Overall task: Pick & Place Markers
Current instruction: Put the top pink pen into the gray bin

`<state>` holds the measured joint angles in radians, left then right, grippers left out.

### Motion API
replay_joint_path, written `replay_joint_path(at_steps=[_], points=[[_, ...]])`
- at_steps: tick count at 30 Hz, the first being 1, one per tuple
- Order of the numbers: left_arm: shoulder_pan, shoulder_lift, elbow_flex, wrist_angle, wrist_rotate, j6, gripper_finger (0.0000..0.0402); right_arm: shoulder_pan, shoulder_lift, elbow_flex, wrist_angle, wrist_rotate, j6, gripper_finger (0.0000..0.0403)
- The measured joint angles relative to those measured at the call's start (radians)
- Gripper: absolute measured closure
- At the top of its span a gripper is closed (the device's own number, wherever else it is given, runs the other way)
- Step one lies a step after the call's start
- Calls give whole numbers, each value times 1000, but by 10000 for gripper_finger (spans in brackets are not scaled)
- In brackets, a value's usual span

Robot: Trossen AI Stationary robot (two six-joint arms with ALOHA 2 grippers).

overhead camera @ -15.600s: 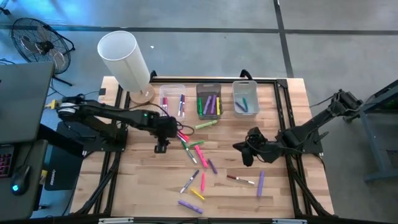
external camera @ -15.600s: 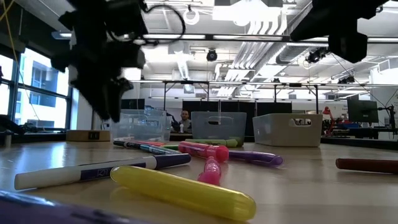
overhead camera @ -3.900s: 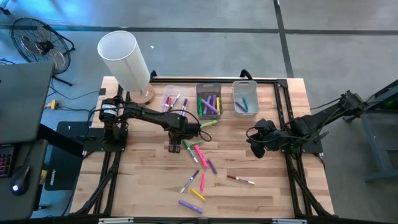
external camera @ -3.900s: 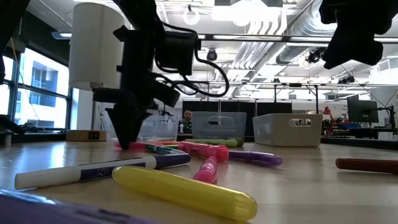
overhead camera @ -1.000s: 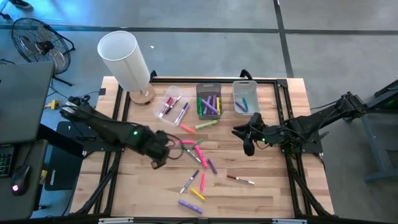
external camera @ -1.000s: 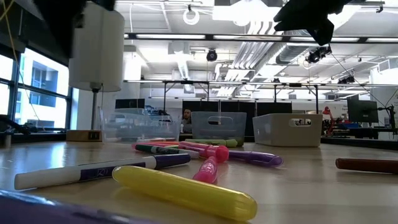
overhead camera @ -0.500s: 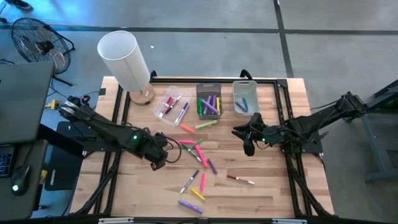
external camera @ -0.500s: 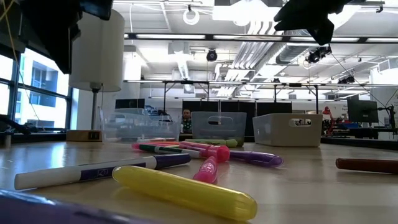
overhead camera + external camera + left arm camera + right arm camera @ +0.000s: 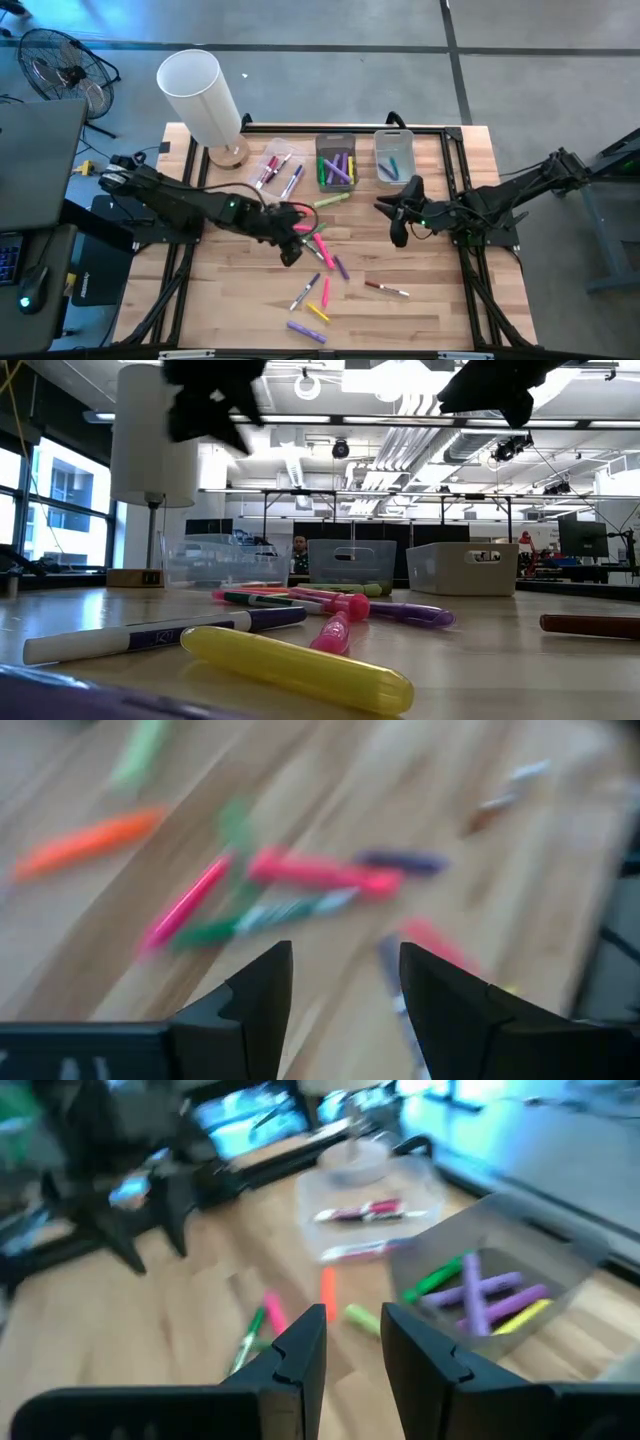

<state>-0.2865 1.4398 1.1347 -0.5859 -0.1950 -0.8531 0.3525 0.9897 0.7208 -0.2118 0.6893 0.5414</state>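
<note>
Several loose markers (image 9: 320, 250) in pink, green, purple and yellow lie flat on the wooden table's middle; more lie nearer the front (image 9: 310, 305) and one is red and white (image 9: 386, 290). My left gripper (image 9: 292, 250) hovers open just left of the pile, slanting down at it. In the left wrist view (image 9: 345, 985) nothing is between its fingers, and a pink marker (image 9: 320, 872) lies beyond them. My right gripper (image 9: 398, 230) hangs open above the table right of the pile, holding nothing (image 9: 353, 1342).
Three clear bins stand at the far edge: the left one (image 9: 278, 168), turned askew, holds pink and purple markers, the middle one (image 9: 336, 162) green, purple and yellow ones, the right one (image 9: 394, 158) a blue and a green. A white cylindrical lamp (image 9: 200, 95) stands far left.
My left gripper has swung toward the table's right edge, from left of the pile to right beside it, and now slants less steeply downward. The markers in the left bin have moved.
</note>
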Motion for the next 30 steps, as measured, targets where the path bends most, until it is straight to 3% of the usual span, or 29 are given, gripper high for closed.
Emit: replay_joint_path(at_steps=[4, 8, 16, 20, 22, 30], points=[[27, -3, 2, 226, 102, 199, 220, -28, 0, 1, -2, -175, -8, 316], [38, -3, 1, 263, 120, 291, 220, -46, 0, 5, -1, -272, 50, 316], [38, -2, 0, 102, 139, 326, 220, -20, 8, 19, 0, -278, 179, 351], [38, -9, -24, 98, 187, 377, 220, 1, 70, 79, -9, -253, 192, 394], [38, -36, -60, 97, 189, 387, 220, 9, 122, 127, -36, -222, 198, 397], [38, -217, -266, 133, 175, 379, 220, 15, 379, 399, -442, -219, 352, 400]])
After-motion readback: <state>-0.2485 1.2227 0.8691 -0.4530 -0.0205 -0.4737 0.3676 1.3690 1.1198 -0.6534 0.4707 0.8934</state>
